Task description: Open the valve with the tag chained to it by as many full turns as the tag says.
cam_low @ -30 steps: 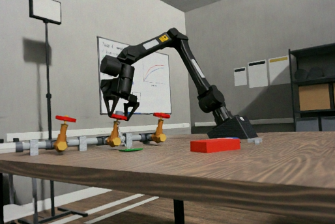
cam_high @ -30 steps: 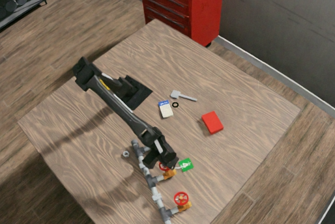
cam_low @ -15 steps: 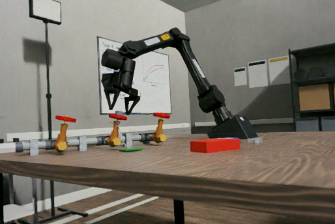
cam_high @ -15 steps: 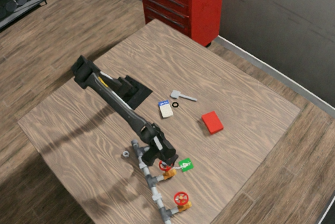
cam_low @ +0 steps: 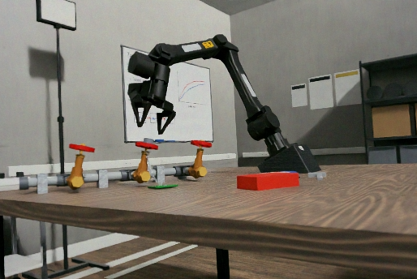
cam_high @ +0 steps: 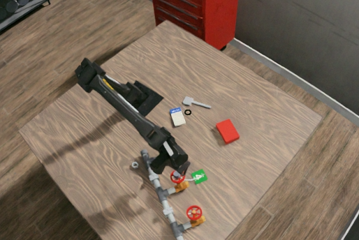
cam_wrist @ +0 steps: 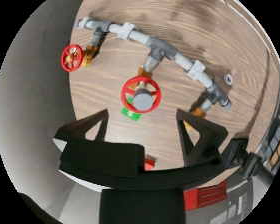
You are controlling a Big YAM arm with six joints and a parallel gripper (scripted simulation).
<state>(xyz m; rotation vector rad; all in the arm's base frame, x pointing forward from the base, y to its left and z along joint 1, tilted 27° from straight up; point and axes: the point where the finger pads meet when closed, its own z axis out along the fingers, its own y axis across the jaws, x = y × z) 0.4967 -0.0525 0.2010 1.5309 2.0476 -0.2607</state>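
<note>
A grey pipe [cam_low: 107, 175] carries three brass valves with red handwheels. The middle valve [cam_low: 146, 145] has a green tag [cam_high: 199, 176] chained to it; the tag lies flat on the table beside it and also shows in the exterior view [cam_low: 162, 186]. My gripper [cam_low: 152, 120] is open and empty, hanging fingers down a little above the middle handwheel [cam_wrist: 141, 95], apart from it. In the top view the gripper [cam_high: 180, 171] covers part of that handwheel [cam_high: 177, 181]. The left valve [cam_low: 81, 148] and the right valve [cam_low: 200, 143] stand free.
A red block [cam_high: 227, 130] lies mid-table. A small card box [cam_high: 177, 116], a black ring [cam_high: 188, 111] and a grey key-shaped tool [cam_high: 195, 102] lie near the arm's base [cam_high: 142, 95]. A grey nut [cam_high: 133, 163] sits by the pipe's end.
</note>
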